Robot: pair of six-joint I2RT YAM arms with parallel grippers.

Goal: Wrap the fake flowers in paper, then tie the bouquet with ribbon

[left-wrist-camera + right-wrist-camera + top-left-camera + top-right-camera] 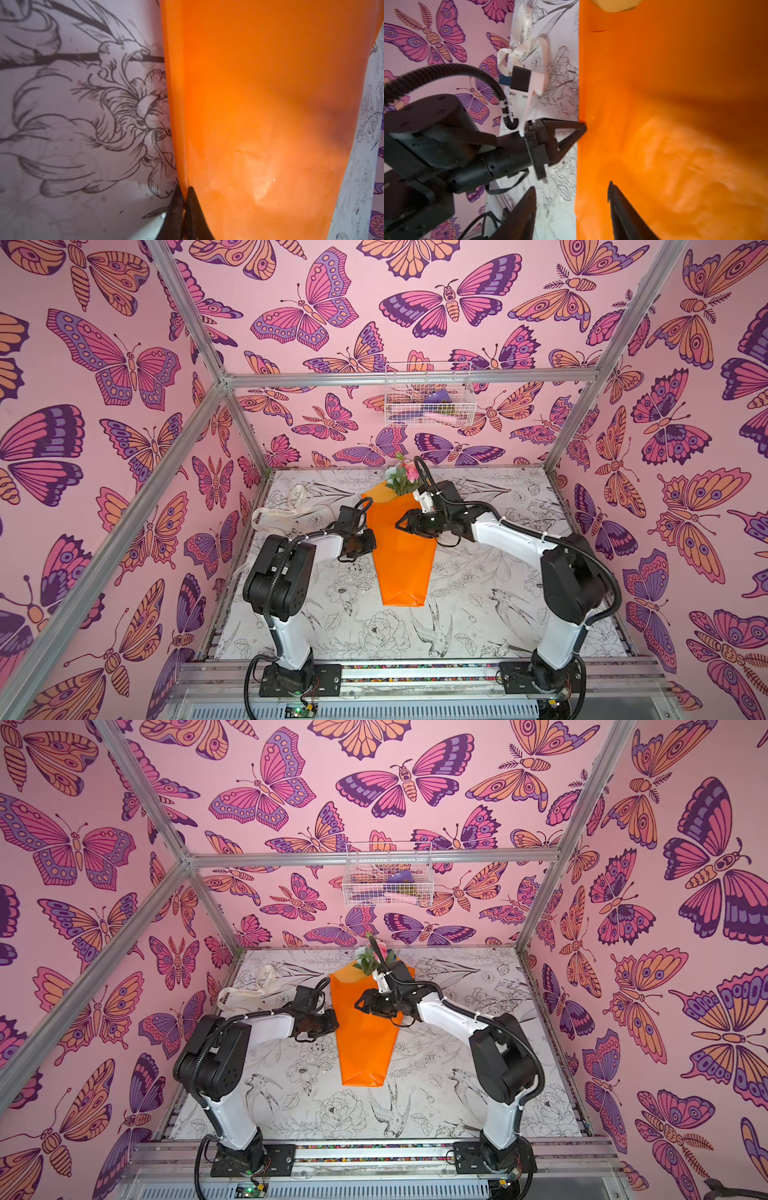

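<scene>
bouquet of fake flowers (401, 556), lettered ribbon (276, 513)

The bouquet (259, 104) is wrapped in smooth orange paper with a soft sheen and faint creases. The table (478, 614) is a matt white sheet printed with black line drawings, and the ribbon (276, 512) looks like satiny cream cloth. The left gripper (185, 193) is matt black, slightly rough plastic, and the frame (311, 380) is dull brushed metal.
</scene>
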